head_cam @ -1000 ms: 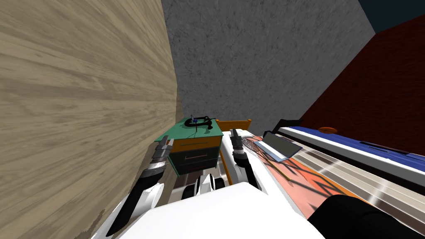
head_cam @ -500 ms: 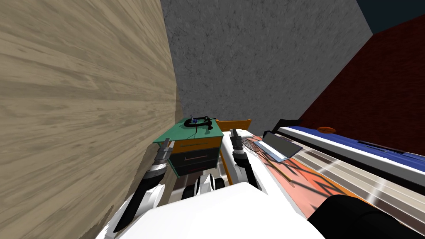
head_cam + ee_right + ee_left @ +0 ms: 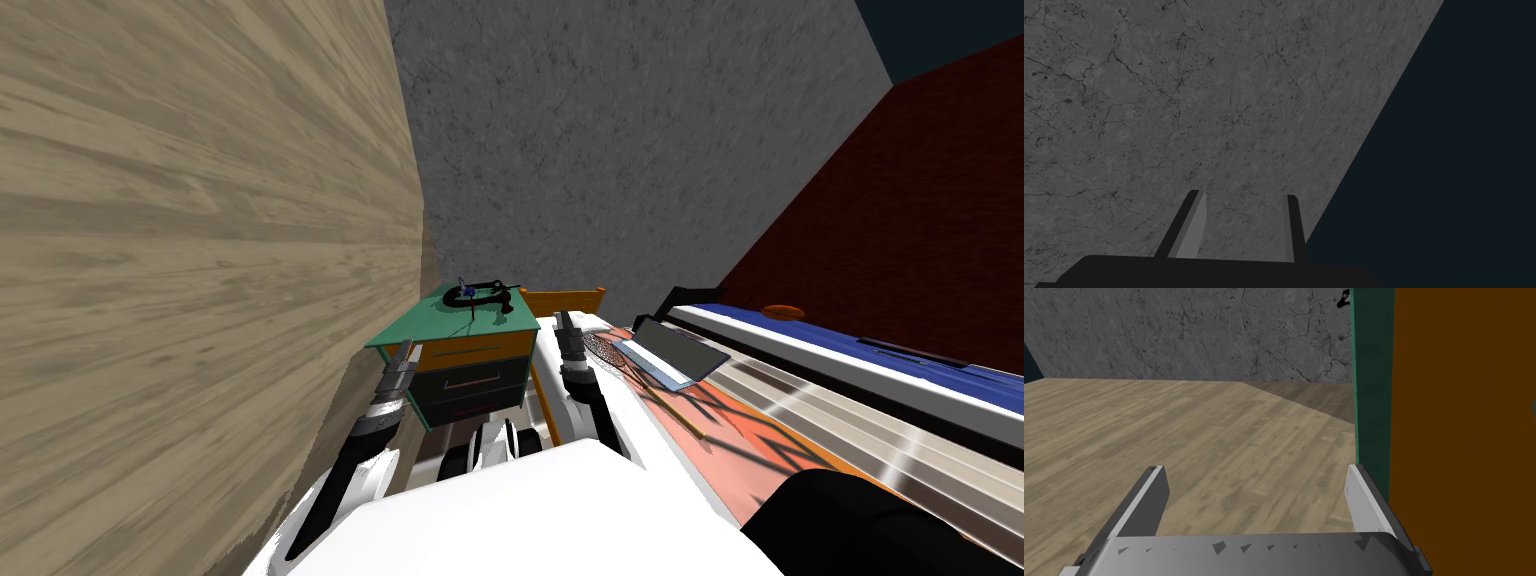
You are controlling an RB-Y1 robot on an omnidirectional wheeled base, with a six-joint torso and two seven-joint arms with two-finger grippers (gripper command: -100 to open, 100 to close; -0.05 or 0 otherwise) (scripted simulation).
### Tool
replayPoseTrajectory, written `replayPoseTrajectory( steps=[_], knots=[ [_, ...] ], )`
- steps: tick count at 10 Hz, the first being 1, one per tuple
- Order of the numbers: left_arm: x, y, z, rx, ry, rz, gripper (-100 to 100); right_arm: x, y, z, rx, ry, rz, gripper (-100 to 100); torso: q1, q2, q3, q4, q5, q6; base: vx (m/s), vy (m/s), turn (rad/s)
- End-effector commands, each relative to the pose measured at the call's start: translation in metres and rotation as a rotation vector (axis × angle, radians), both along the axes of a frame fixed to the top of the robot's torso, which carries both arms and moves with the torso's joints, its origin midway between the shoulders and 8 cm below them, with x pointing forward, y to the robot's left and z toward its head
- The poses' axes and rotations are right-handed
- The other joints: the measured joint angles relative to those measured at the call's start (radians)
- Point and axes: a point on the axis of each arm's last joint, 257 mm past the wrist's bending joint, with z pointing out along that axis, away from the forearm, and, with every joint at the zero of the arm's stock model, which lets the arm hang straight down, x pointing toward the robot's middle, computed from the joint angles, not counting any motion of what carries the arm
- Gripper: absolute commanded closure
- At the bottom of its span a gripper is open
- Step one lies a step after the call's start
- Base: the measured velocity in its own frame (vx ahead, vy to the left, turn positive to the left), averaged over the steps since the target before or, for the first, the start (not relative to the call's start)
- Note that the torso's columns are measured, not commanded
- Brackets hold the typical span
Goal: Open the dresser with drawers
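Note:
The dresser (image 3: 470, 372) has a green top, an orange upper drawer and two dark lower drawers, all shut. My left gripper (image 3: 403, 351) hangs open at its front left corner, level with the orange drawer. In the left wrist view the left gripper (image 3: 1256, 485) holds nothing, and one finger (image 3: 1360, 490) lies close beside the dresser's green edge (image 3: 1369, 388) and orange face (image 3: 1464, 438). My right gripper (image 3: 562, 321) is raised to the right of the dresser. Its fingers (image 3: 1194, 222) stand apart with nothing between them.
A black looped object (image 3: 476, 293) lies on the dresser top. A wood-plank surface (image 3: 200, 250) rises close on the left. Right of the dresser stands a bed (image 3: 730, 430) with an orange headboard (image 3: 565, 298) and a laptop-like slab (image 3: 675, 352). A grey wall (image 3: 620, 150) is behind.
My left arm has crept a little to the right, towards the dresser's front. The right arm and the drawers have not moved.

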Motion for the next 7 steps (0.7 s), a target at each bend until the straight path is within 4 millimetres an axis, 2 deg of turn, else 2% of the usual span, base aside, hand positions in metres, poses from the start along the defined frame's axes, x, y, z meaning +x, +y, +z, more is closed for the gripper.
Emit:
replayPoseTrajectory(
  steps=[1,7],
  knots=[
    [-0.002,0.002,-0.016,0.0,-0.004,-0.001,-100,0.0,0.0,0.0,0.0,0.0,0.0,0,0.0,0.0,0.0,0.0,0.0,0.0,0.026,0.009,-0.023],
    [-0.004,0.005,-0.051,-0.006,0.02,0.005,-100,0.0,0.0,0.0,0.0,0.0,0.0,0,0.0,-0.001,-0.001,0.0,0.0,0.0,0.018,0.01,-0.011]
  ],
)
